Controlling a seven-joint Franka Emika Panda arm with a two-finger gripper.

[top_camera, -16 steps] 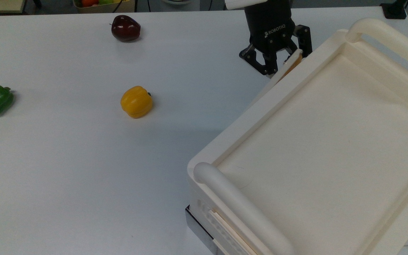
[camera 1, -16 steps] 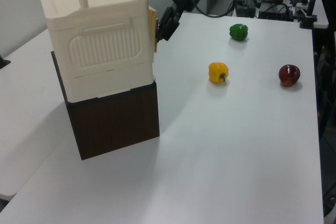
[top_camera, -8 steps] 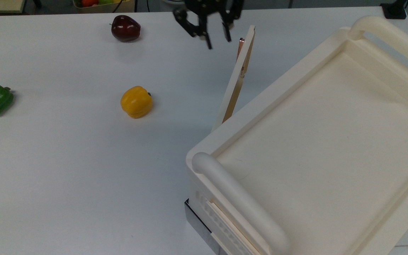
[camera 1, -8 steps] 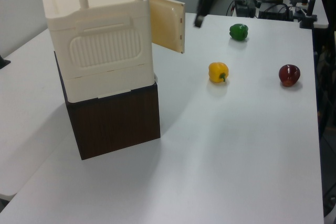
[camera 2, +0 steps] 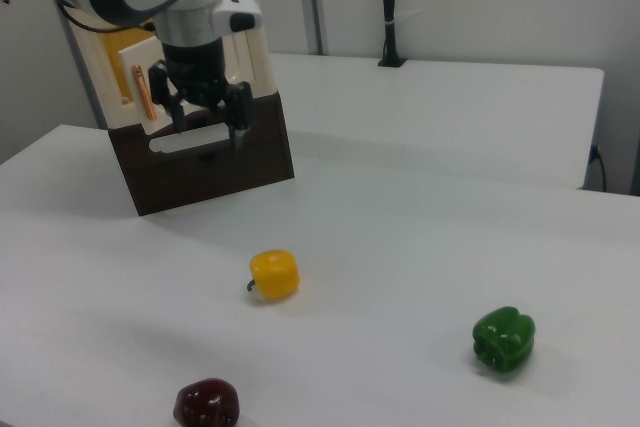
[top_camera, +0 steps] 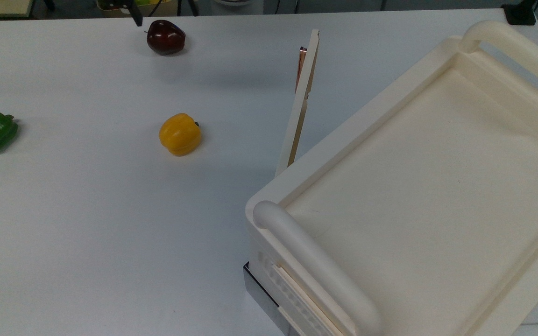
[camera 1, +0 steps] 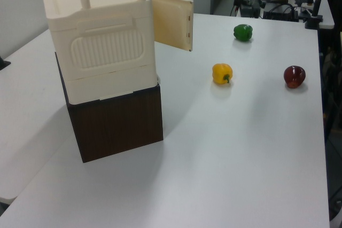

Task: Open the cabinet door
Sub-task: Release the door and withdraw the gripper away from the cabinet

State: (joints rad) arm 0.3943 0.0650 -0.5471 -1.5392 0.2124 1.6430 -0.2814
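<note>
I see my black two-finger gripper spread and empty, hanging clear of the thin cream-white cabinet door, which stands swung open to the right view's left of it.

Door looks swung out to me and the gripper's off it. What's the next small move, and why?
Probably just hold the gripper clear and stop. The cabinet door already stands wide open from the cream cabinet, its copper handle free, and the open fingers carry nothing. Pushing further seems unnecessary.
</note>
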